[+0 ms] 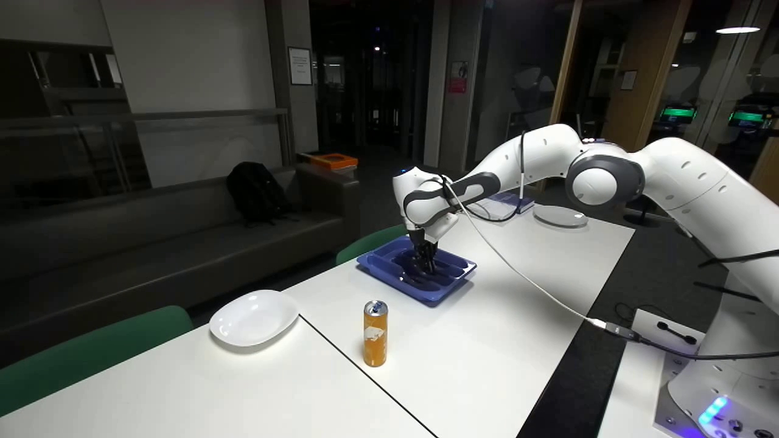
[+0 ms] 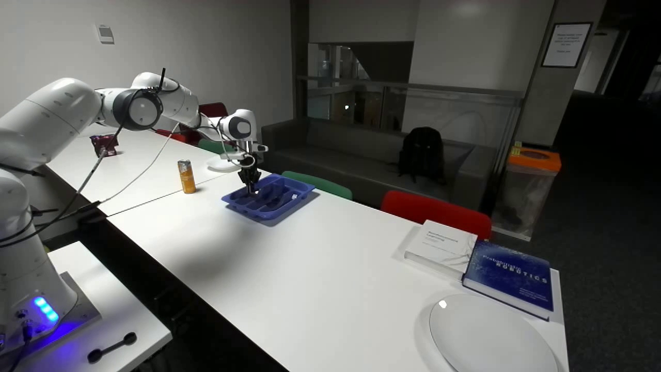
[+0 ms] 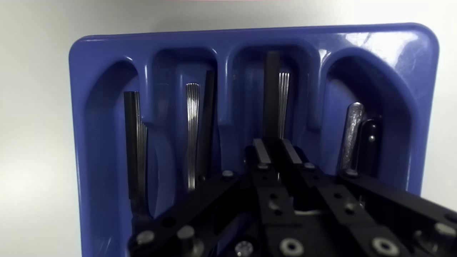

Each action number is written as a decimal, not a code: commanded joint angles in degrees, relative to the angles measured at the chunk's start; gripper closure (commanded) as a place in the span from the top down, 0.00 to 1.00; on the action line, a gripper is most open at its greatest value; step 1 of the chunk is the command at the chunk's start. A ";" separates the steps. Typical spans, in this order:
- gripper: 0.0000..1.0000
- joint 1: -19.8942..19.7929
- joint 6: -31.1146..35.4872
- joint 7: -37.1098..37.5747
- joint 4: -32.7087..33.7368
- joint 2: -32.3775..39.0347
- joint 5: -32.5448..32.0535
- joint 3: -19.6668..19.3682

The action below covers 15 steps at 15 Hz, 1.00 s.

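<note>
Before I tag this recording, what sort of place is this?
Probably a shared lounge or meeting area in an office or university building: a long dark-grey sofa, a framed white notice and a thick blue hardcover book titled Probabilistic Robotics suggest it.

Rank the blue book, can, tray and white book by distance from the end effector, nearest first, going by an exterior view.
In an exterior view:
1. Tray, with the end effector pointing down into it.
2. Can, off to the left.
3. White book, off to the right.
4. Blue book, farther right.

cutlery [image 3: 272, 94] partly behind claw [image 3: 276, 145], plate [image 2: 490, 336] cropped
</note>
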 commanded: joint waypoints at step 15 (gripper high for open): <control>0.03 -0.88 -1.19 -0.42 1.70 0.62 0.65 0.15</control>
